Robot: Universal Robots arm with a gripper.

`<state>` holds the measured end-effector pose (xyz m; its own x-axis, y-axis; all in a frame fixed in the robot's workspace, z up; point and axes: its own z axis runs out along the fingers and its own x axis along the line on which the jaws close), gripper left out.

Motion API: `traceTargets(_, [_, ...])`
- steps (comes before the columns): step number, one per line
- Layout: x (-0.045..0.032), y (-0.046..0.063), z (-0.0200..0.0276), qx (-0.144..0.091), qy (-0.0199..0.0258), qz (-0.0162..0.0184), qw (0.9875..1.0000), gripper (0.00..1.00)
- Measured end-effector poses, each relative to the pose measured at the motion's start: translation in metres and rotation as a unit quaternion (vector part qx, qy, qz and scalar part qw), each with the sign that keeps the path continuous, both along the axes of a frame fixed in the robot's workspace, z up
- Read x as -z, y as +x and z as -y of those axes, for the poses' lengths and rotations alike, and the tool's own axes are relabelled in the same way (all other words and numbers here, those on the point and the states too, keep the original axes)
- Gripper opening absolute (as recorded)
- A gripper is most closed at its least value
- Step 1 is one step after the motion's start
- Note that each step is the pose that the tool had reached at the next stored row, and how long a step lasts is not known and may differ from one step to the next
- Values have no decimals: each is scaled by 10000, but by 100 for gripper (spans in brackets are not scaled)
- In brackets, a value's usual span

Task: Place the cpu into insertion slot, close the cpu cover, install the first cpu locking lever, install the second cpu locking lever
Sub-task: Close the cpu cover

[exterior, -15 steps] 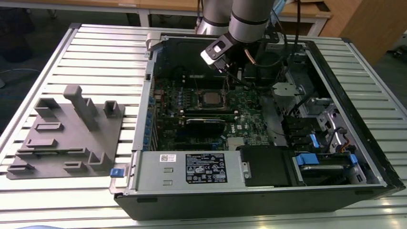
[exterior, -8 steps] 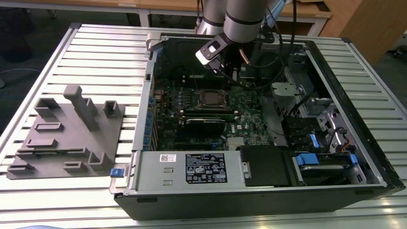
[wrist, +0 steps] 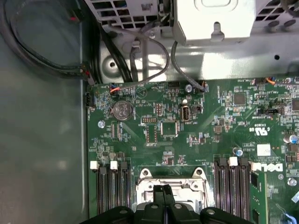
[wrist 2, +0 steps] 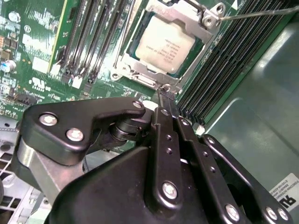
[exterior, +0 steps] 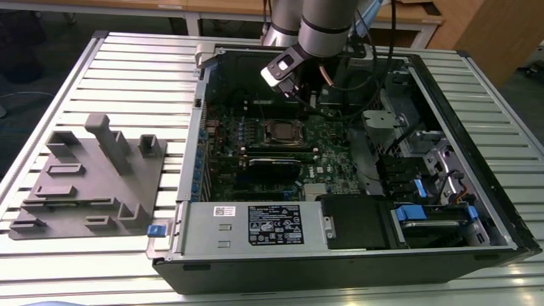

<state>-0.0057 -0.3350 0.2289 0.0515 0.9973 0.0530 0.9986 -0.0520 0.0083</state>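
The cpu (wrist 2: pixel 163 44) sits on the motherboard (wrist 2: pixel 37 60), with the cpu cover (wrist 2: pixel 140 78) lying flat around it. The claw (wrist 2: pixel 164 95) is closed, fingers together, holding nothing, its tips at the cover's edge.

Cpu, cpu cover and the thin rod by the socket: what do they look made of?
The cpu top looks like dull satin silver-grey metal, with soft glare and dark print. The cpu cover looks like stamped sheet metal, probably steel: brighter, with glinting bent edges. The thin rod seems bare metal wire, shiny along its length.
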Motion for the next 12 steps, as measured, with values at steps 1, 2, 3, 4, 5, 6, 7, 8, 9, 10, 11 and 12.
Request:
traceTargets(1, [2,0,0,0,-1,-39,10000,11])
traceTargets(2, [2,0,1,0,-3,-68,10000,11])
traceTargets(3, [3,0,1,0,-3,-76,10000,11])
traceTargets(4, [2,0,1,0,-3,-77,10000,11])
traceTargets(5, [3,0,1,0,-3,-77,10000,11])
traceTargets(6, [3,0,1,0,-3,-77,10000,11])
traceTargets(7, [3,0,1,0,-4,-77,10000,11])
traceTargets(8, [5,0,0,-1,-5,-76,10000,11])
traceTargets(9, [9,0,1,-4,-4,-76,10000,11])
traceTargets(10, [11,-4,2,-20,-5,-76,10000,11])
traceTargets(11, [13,-9,2,-57,-6,-77,10000,11])
traceTargets(12, [15,-11,3,-106,-6,-76,9999,11])
